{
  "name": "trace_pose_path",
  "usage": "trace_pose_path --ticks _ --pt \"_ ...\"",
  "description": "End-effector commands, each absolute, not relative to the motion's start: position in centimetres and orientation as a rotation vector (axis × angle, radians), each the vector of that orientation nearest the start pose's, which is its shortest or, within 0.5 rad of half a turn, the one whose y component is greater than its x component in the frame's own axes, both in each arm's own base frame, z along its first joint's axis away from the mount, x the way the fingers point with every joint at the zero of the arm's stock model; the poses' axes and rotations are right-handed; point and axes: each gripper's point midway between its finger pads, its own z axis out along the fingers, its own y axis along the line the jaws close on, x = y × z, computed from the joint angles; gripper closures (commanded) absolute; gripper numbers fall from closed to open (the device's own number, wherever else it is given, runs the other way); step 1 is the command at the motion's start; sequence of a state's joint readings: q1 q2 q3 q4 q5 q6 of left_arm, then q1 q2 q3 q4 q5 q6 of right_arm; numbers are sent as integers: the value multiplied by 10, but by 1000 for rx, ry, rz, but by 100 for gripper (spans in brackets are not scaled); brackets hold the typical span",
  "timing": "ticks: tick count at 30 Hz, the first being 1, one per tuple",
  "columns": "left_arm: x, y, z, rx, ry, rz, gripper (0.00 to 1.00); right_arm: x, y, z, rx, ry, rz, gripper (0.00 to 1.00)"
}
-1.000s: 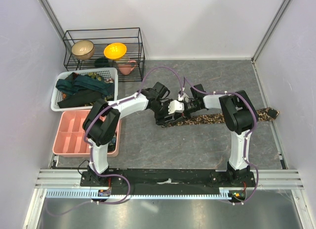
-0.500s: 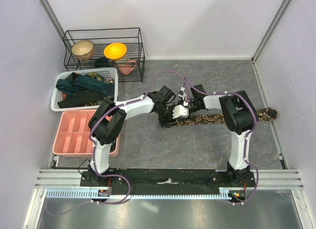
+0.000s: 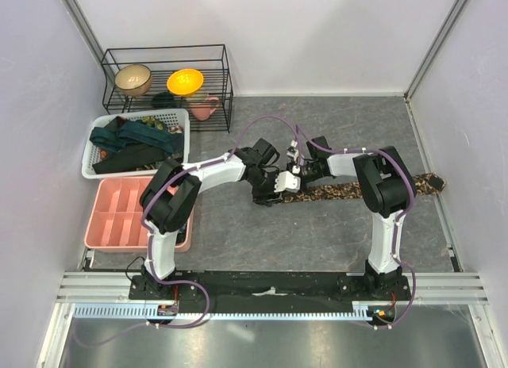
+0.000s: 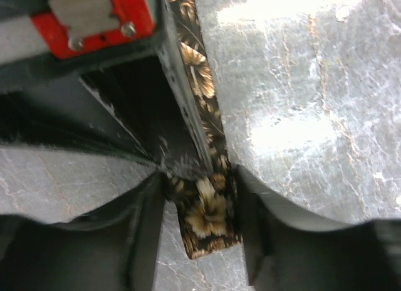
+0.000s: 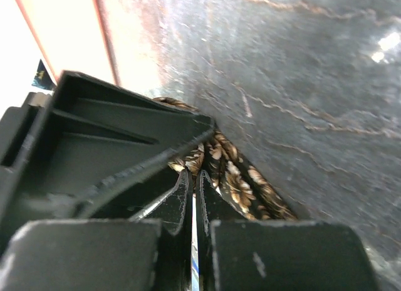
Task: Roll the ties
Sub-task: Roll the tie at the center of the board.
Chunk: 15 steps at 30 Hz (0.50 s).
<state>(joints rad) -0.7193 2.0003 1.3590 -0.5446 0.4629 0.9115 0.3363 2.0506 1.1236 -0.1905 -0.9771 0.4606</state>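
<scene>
- The left claw [image 4: 200, 231] straddles the narrow end of the brown tie [image 3: 349, 191], one finger at each edge; I cannot tell whether it grips.
- The right claw [image 5: 191, 184] is clenched, with its tips at the same tie, just beside the left claw.
- From both claws the tie runs flat to the right.
- Well left of the left claw, a basket [image 3: 87, 163] holds dark cloths [image 3: 135, 142].
- Nearer than the basket sits a pink tray [image 3: 119, 195], partly hidden by the left arm.
- Farther back, a rack [image 3: 159, 82] holds a tan bowl [image 3: 132, 78], a yellow bowl [image 3: 185, 81] and a pink cup [image 3: 205, 109].

A robot lab cell: white partition walls [image 3: 317, 35], aluminium rail [image 3: 270, 287] fronting grey table [image 3: 317, 233].
</scene>
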Motion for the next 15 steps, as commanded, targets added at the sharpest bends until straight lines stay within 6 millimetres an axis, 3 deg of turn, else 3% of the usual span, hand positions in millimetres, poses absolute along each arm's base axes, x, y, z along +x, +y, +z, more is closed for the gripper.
trace_pose_path --ticks 1,8,15 --pt "281 -305 25 -2590 -2233 813 38 297 258 9 -175 2749 1467 100" --pt "283 -295 38 -2482 -2348 907 36 291 250 -5 -160 2788 1425 100" --pt "289 -308 55 -2443 -2510 1058 35 285 243 -20 -137 2829 1386 100"
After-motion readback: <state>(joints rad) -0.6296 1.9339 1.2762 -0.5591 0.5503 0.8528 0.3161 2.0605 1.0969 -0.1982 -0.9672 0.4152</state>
